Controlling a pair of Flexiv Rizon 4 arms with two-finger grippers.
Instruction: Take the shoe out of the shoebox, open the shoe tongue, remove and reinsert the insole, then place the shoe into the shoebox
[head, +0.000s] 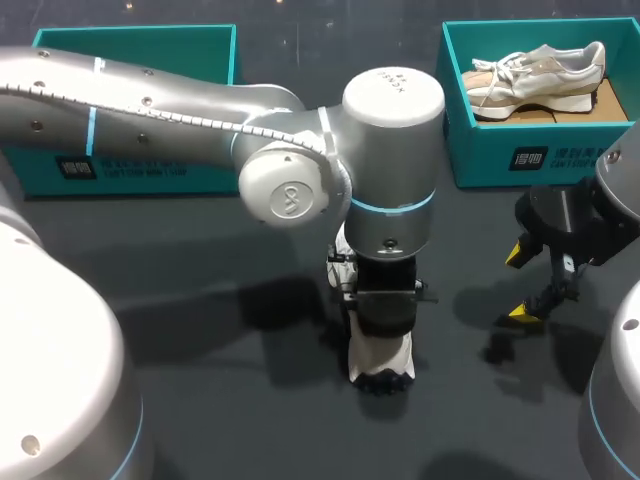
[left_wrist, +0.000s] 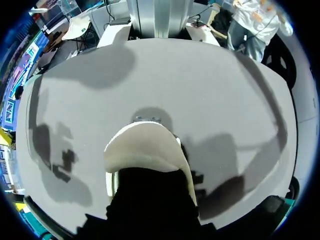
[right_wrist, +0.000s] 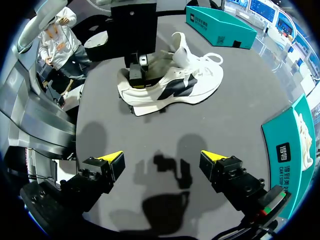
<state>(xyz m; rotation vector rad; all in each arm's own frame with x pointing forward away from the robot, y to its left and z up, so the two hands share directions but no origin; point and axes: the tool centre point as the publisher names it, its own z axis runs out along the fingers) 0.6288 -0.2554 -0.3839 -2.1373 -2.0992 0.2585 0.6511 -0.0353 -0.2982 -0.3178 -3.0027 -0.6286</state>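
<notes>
A white shoe with dark side marks (right_wrist: 170, 87) lies on the dark table, apart from the teal shoebox (head: 520, 155). In the head view it shows below my left arm, sole end toward the front (head: 383, 360). My left gripper (right_wrist: 137, 75) stands over the shoe's heel opening with its tips down inside; what they pinch is hidden. The left wrist view shows only the cream heel (left_wrist: 145, 147) ahead of the gripper's dark body. My right gripper (head: 518, 283) hangs to the right of the shoe, open, with nothing between its yellow tips (right_wrist: 162, 162).
A second, beige shoe (head: 535, 75) lies in the shoebox at the back right. Another teal box (head: 135, 32) stands at the back left, partly behind my left arm. My left arm spans the table from the left to the middle.
</notes>
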